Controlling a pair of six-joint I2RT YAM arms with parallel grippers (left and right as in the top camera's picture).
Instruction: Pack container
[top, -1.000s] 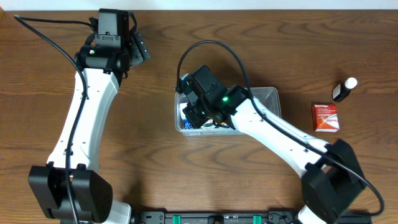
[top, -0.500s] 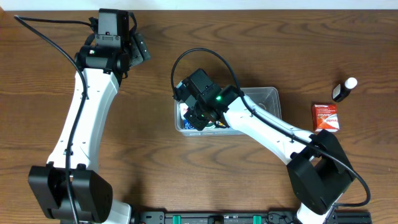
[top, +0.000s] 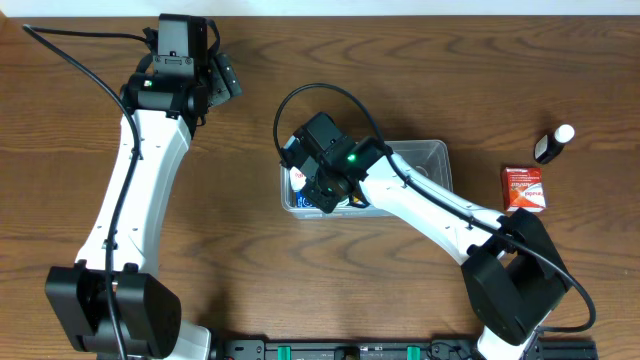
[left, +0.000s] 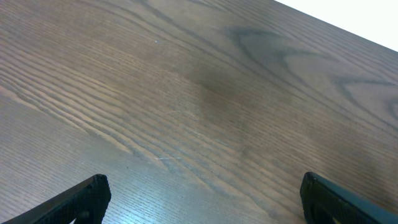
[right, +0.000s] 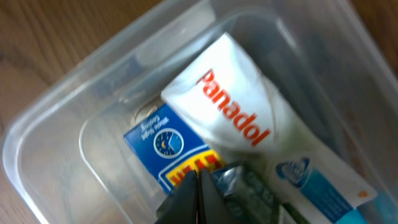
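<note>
- Container (top: 432, 155) at the middle of the table (top: 250, 270), its left half hidden overhead by the right arm (top: 420, 200).
- Right gripper (right: 199, 190) inside it, jaws closed, nothing visibly held.
- Left gripper (left: 202, 199) spread wide, empty, fingertips in view.

Panadol box (right: 236, 118) in container (top: 432, 152) (left end); carton (top: 524, 188) well right, bottle (top: 552, 145) just behind.

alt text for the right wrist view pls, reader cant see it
The right gripper, shut, hangs over the clear container, which holds a white Panadol box, a blue and yellow box and a white and teal pack. Wooden table shows at top left.
</note>
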